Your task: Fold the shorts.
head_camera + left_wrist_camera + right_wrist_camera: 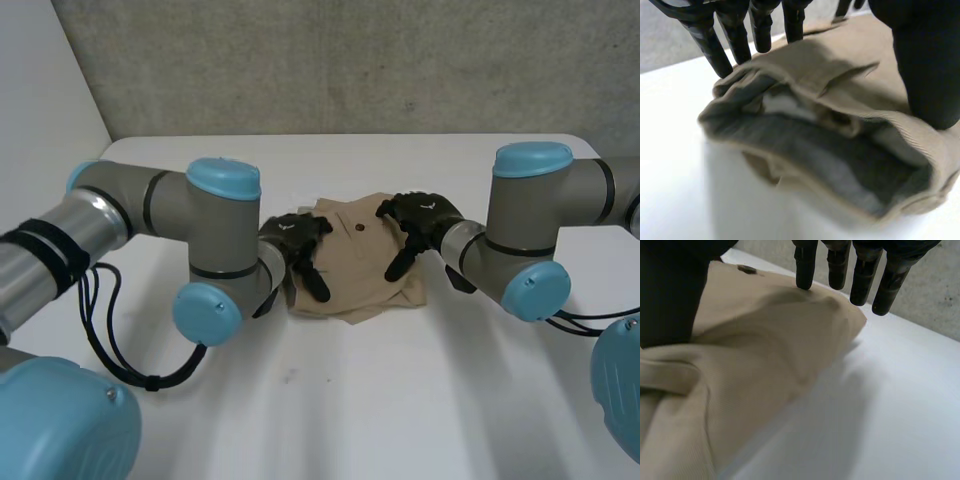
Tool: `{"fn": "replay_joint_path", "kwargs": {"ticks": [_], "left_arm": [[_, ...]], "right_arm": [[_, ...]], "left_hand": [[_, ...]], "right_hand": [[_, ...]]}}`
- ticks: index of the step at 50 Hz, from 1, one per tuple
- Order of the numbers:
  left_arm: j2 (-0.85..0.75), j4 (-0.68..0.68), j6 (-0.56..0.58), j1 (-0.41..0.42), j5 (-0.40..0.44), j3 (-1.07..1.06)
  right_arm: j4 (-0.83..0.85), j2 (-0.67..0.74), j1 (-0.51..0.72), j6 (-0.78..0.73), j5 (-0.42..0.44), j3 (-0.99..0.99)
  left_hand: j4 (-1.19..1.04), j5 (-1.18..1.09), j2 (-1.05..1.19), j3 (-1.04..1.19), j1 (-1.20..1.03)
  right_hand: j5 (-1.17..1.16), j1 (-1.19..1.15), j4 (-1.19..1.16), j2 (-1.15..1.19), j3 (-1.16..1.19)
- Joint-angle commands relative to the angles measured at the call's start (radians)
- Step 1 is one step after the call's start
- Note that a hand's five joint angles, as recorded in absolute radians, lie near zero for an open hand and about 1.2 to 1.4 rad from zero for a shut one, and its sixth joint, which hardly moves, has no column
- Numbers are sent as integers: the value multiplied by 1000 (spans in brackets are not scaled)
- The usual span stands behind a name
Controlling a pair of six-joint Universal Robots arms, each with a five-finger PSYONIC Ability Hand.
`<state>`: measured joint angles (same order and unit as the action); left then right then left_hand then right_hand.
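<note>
Two grey arms with light-blue caps reach in over the near part of the white table [350,400], a smooth matte surface. Midway across it lie the tan shorts [365,272], folded into a compact stack whose layers sit slightly askew at the near edge. The left hand [296,242] is on the stack's left edge. In its wrist view the fingers [710,47] are straight and spread, tips down at the cloth's outer edge, and the thumb lies on top of the fabric, pressing rather than pinching. The right hand [420,216] rests on the far right part, its fingers also straight with tips touching the cloth and its thumb lying on it near a dark button [358,228]. Past the shorts the table runs to a rounded far edge. Behind it stands a rough grey wall [350,60], meeting a plain white wall [40,110] at the left.
</note>
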<state>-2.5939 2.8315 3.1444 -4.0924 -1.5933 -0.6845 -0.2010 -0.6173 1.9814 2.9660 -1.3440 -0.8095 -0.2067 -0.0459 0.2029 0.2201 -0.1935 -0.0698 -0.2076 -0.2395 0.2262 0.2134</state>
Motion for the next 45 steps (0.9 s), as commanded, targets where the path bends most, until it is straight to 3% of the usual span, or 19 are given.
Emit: {"fn": "replay_joint_path", "kwargs": {"ticks": [1, 5, 10, 14, 20, 26, 32, 41, 45], "left_arm": [[-32, 3, 149, -8, -39, 31], [-23, 3, 222, -8, -33, 29], [39, -4, 191, 1, -23, 22], [179, -6, 106, 0, -19, -18], [421, -6, -21, -20, -20, -105], [719, -15, -86, -143, -17, -263], [909, -64, -89, -218, -13, -395], [1003, -132, -80, -243, 84, -544], [1003, -130, -87, -244, 85, -550]], "right_arm": [[-3, 22, -9, -134, -21, 15], [-3, 19, -9, -176, -43, 3], [-6, -31, 5, -191, -47, -4], [6, -154, 7, -154, -53, -22], [64, -412, -3, 22, -156, -100], [114, -680, -15, 100, -280, -287], [81, -852, -62, 91, -319, -440], [49, -923, -108, 90, -305, -525], [49, -920, -108, 90, -302, -527]], "left_hand": [[23, 36, -19, -36, 9], [32, 46, -28, -46, 19], [32, 46, -28, -46, 19], [32, 46, -28, -46, 19], [32, 46, -28, -46, 19], [32, 46, -28, -46, 19], [32, 46, -28, -46, 19], [32, 46, -28, -46, 19], [32, 46, -28, -46, 19]], "right_hand": [[70, 33, 65, -52, -39], [70, 33, 65, -52, -39], [70, 33, 65, -52, -39], [70, 33, 65, -52, -39], [70, 33, 65, -52, -39], [70, 33, 65, -52, -39], [70, 33, 65, -52, -39], [70, 33, 65, -52, -39], [70, 33, 65, -52, -39]]}}
